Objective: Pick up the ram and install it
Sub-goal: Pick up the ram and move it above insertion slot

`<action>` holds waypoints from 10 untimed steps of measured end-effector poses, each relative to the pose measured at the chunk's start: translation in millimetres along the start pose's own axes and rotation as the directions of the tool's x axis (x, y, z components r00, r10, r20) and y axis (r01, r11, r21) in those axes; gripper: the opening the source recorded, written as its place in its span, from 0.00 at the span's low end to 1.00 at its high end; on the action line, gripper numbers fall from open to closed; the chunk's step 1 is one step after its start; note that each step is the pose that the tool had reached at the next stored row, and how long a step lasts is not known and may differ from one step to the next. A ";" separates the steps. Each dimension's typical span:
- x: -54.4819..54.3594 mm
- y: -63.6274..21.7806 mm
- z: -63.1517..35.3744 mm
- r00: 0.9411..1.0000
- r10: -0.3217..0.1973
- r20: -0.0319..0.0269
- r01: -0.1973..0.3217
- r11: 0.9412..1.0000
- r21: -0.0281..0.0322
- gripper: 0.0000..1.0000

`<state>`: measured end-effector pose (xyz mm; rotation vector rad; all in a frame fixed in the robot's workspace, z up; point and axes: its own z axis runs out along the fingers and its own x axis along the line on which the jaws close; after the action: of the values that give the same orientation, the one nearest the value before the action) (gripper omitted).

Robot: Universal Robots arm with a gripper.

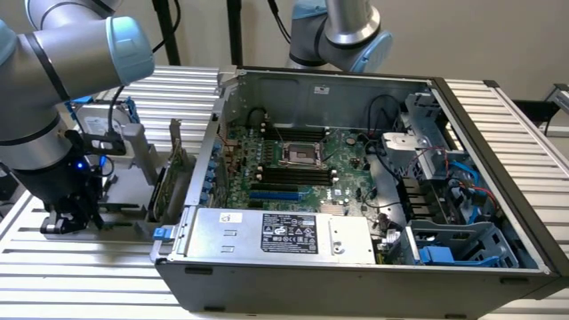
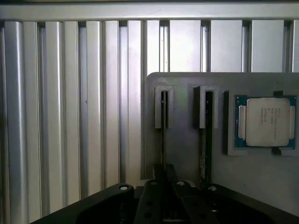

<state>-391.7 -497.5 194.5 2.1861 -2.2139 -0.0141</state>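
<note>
Two ram sticks stand on edge in the slots of a grey holder plate (image 2: 182, 140). One ram stick (image 2: 163, 140) runs straight into my gripper (image 2: 164, 170), which sits over its near end. The other ram stick (image 2: 206, 140), showing a green edge, stands in the neighbouring slot beside the gripper. In the exterior view my gripper (image 1: 69, 220) is low over the holder, on the exterior view's left of the open computer case (image 1: 356, 267). The motherboard's black memory slots (image 1: 289, 177) lie inside the case.
A processor chip (image 2: 265, 122) lies in a recess of the holder beside the sticks. A green expansion card with a metal bracket (image 1: 169, 180) stands between the gripper and the case, and a hard drive behind the gripper. A second arm (image 1: 342, 33) stands behind the case. The table is ribbed aluminium (image 2: 70, 116).
</note>
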 end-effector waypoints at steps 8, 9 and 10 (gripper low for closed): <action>0.2 0.3 -11.0 1.000 0.000 0.000 0.000 1.000 -0.002 0.14; 0.2 0.4 -14.2 1.000 0.000 0.000 0.000 1.000 -0.002 0.14; 0.2 0.5 -18.0 1.000 0.000 0.000 0.000 1.000 -0.002 0.14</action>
<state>-391.7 -497.5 212.5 2.1848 -2.2130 -0.0166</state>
